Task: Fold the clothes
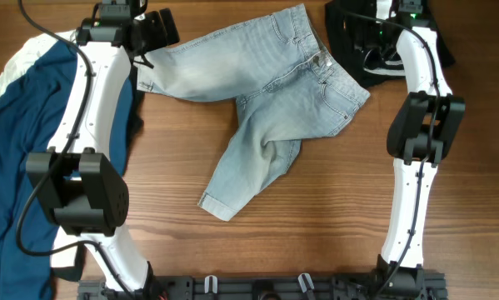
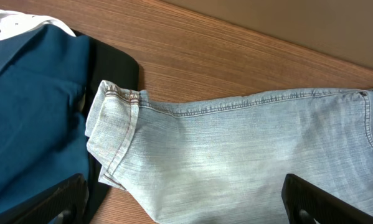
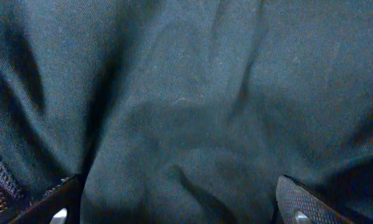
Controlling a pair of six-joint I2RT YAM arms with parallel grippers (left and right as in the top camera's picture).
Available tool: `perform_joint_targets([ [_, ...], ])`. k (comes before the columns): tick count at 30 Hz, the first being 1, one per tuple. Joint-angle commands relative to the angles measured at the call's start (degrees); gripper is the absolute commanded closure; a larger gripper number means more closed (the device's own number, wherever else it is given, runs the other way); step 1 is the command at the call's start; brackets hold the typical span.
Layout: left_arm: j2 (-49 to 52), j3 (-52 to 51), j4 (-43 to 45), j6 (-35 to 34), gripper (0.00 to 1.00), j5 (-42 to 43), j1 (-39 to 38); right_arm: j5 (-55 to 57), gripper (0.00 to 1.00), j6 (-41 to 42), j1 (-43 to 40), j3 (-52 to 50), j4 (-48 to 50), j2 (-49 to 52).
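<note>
Pale-blue denim shorts (image 1: 274, 100) lie spread across the table's middle, waistband at the back right, one cuffed leg toward the back left, the other toward the front. My left gripper (image 1: 153, 37) is open and hovers over the back-left cuffed hem (image 2: 111, 134), fingers wide apart above the denim (image 2: 236, 162). My right gripper (image 1: 374, 37) is open over a black garment (image 1: 357, 42) at the back right, which fills the right wrist view (image 3: 186, 112).
A navy garment (image 1: 24, 142) lies over a white one (image 1: 16, 62) at the left edge. The navy garment (image 2: 30, 112) and a black edge (image 2: 114, 68) show beside the cuff. Bare wood table (image 1: 316, 217) lies in front.
</note>
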Motion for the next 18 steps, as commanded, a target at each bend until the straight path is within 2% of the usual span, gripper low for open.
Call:
perform_joint_targets([
  [1, -0.04, 0.15, -0.24, -0.96, 0.0, 0.63, -0.57, 1.42, 0.0, -1.03, -3.43, -0.96, 0.07, 7.78],
  [12, -0.04, 0.15, -0.42, -0.94, 0.0, 0.63, -3.28, -2.6, 0.0, -5.53, -13.49, -0.96, 4.09, 9.64],
  [18, -0.04, 0.15, -0.48, -0.94, 0.0, 0.63, -3.58, -5.07, 0.0, -2.05, -13.53, 0.15, 5.16, 7.3],
])
